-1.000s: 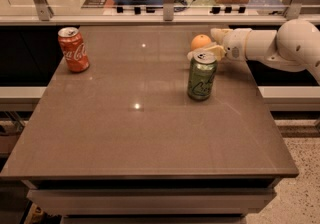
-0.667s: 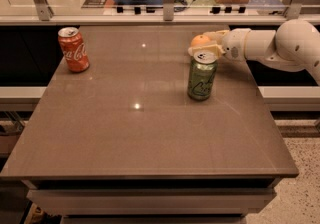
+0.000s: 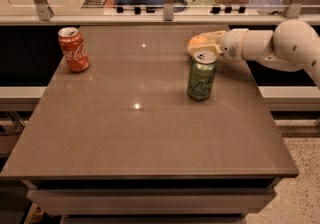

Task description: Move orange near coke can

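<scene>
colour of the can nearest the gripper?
It's a green can, pale lettering, camera view; gripper at the orange behind it.

Warm overhead light, two glare spots on table [image 3: 150, 143]; claw [image 3: 207, 44] at orange [image 3: 195, 43].

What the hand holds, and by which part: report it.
The orange: the hand sits at the right side of the orange, behind the green can.

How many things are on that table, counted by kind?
Cans: 2, the coke can and a green can.
Fruit: 1, the orange.
Total: 3 on the table.
The robot's hand is at the orange, just behind the green can.
</scene>
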`<state>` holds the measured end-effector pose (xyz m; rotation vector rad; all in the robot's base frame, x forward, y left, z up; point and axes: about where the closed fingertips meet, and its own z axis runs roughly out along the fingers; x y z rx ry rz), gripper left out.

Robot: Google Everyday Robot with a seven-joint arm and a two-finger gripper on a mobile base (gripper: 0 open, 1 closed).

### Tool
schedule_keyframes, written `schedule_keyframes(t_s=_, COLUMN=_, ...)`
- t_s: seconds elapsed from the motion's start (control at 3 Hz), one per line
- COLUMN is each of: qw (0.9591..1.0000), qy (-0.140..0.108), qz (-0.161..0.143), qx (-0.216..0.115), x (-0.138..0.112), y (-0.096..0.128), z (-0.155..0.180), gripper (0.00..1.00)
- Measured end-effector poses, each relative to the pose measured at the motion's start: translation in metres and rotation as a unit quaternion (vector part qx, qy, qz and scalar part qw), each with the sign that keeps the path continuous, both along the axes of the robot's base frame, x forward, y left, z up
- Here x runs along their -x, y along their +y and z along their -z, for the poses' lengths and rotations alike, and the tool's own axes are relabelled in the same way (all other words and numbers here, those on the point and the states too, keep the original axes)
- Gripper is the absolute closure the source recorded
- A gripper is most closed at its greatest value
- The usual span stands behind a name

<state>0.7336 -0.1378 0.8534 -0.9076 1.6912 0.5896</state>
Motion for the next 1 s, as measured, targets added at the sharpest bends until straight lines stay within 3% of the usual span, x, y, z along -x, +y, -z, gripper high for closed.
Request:
schedule_keyframes(t_s=0.33, qw=1.0, qy=0.001, qz=-0.002, qx=0.0, x=0.0, y=0.003, z=0.001, gripper=1.0)
schedule_keyframes(t_s=1.0, qw=1.0, qy=0.002, qz=0.006, qx=0.006, x=-0.003, y=-0.005, z=-0.025, gripper=1.0)
